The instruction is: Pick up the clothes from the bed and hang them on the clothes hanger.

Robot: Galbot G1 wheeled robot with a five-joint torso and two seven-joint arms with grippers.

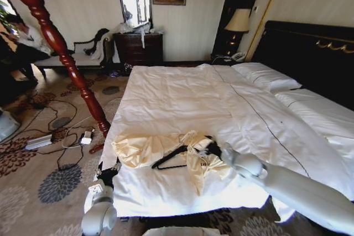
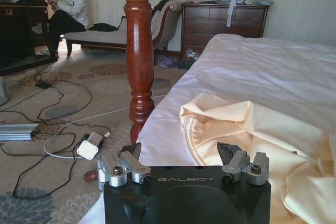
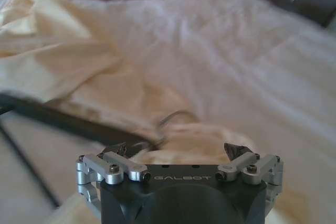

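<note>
On the bed, the cream top lies crumpled over the black hanger, right gripper spread wide at its hook, left gripper released beside the near sleeve, ready to grasp.

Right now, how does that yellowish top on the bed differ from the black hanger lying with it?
The clothes are soft, cream and crumpled, spread wide across the sheet; the clothes hanger is a thin, rigid black triangle. The clothes lie mostly visible, while fabric drapes over the clothes hanger's hook end. Both rest near the bed's foot edge, by the right gripper.
</note>
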